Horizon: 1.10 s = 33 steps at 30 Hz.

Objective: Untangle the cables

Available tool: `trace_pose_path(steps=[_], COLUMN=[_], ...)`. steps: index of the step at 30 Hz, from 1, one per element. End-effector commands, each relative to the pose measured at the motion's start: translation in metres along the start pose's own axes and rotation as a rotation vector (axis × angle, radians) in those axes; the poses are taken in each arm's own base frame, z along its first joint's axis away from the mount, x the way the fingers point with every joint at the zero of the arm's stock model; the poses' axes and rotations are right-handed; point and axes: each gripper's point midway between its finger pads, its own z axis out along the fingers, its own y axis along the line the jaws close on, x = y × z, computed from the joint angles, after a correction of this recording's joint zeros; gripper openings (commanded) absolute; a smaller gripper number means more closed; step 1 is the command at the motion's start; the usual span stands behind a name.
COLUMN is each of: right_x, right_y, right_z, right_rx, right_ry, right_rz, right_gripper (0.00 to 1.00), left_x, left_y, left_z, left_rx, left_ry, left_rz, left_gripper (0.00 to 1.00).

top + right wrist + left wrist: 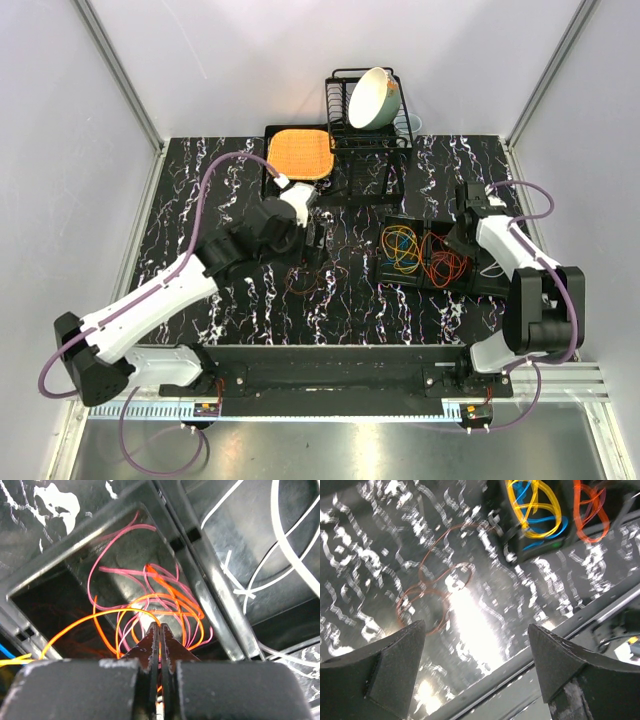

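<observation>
A brown cable (434,587) lies in loose loops on the black marbled table, also seen in the top view as the brown cable (305,280). My left gripper (476,630) hovers open just above and beside it, nothing between its fingers; in the top view the left gripper (318,240) sits mid-table. Yellow and blue cables (536,506) and orange cables (590,511) lie in a black compartment tray (392,278). My right gripper (160,626) is down in one compartment, shut on an orange cable (100,614) among pink cables (107,570). The right gripper (458,243) is over the tray's right side.
A black dish rack (345,140) holding a cream bowl (370,98) stands at the back, with an orange square mat (300,152) to its left. White ties (280,545) lie in the neighbouring tray compartment. A metal rail (560,630) runs along the table's near edge.
</observation>
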Motion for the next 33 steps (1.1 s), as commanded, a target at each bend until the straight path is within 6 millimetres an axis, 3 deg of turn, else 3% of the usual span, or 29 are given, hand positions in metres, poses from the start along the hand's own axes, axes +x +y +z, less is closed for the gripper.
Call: trace_pose_path(steps=[1, 5, 14, 17, 18, 21, 22, 25, 28, 33], right_x=[-0.038, -0.055, -0.061, -0.061, -0.065, -0.068, -0.067, -0.067, -0.064, -0.038], right_y=[0.003, 0.01, 0.02, 0.024, 0.025, 0.023, 0.022, 0.019, 0.018, 0.053], right_z=[0.002, 0.007, 0.007, -0.008, -0.019, -0.037, -0.04, -0.051, -0.06, -0.083], right_rx=[0.049, 0.065, 0.02, -0.037, -0.058, -0.09, -0.095, -0.104, -0.124, -0.352], right_ry=[-0.118, -0.147, -0.161, -0.174, -0.195, -0.222, -0.225, -0.232, -0.223, -0.145], right_rz=[-0.018, -0.05, -0.074, -0.072, -0.069, -0.072, -0.069, -0.074, -0.079, -0.081], right_gripper=[0.0, 0.0, 0.01, 0.1, 0.22, 0.45, 0.48, 0.57, 0.57, 0.54], left_x=[-0.001, 0.002, 0.032, 0.04, 0.041, 0.044, 0.044, 0.046, 0.047, 0.048], left_y=[0.025, 0.043, 0.079, 0.084, 0.085, 0.086, 0.087, 0.09, 0.092, 0.099], left_z=[-0.025, -0.04, -0.039, -0.036, -0.035, -0.033, -0.032, -0.028, -0.026, -0.027], left_rx=[-0.091, -0.156, -0.268, -0.278, -0.276, -0.272, -0.274, -0.279, -0.284, -0.312], left_ry=[-0.056, -0.081, -0.055, -0.053, -0.057, -0.067, -0.067, -0.06, -0.051, -0.051], left_rz=[0.032, 0.052, 0.077, 0.075, 0.076, 0.074, 0.074, 0.076, 0.084, 0.094], left_gripper=[0.87, 0.88, 0.89, 0.89, 0.89, 0.89, 0.89, 0.9, 0.89, 0.9])
